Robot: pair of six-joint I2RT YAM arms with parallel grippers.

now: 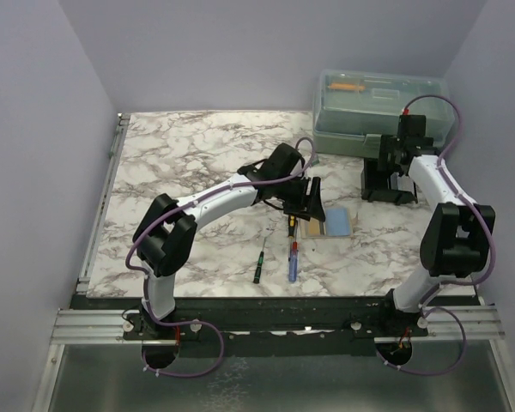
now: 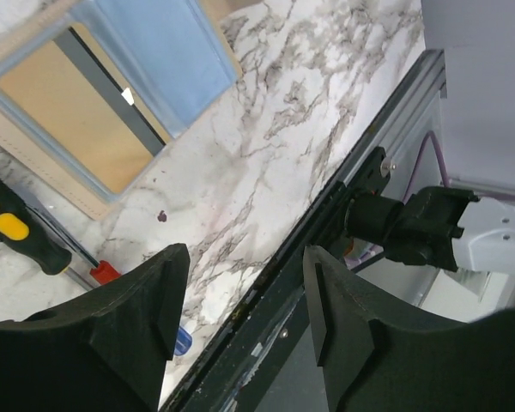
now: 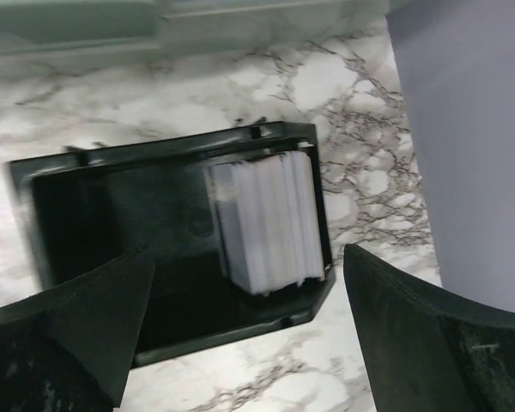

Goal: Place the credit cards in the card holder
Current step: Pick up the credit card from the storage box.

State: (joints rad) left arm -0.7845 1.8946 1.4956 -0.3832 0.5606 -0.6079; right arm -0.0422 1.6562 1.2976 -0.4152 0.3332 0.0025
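A: Where are the tools sitting?
B: I'm holding the left tool open and empty high up beside the card holder, which is lying on the bench with a blue card on it. The right tool is hanging open above the credit cards standing in the black tray.

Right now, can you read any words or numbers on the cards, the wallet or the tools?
None can be read anywhere.
Blue card and wallet: plain, no writing shows.
Stack of cards in the black tray: blurred, no print shows.
Screwdriver handle: no label shows.
Green toolbox: too small to tell.
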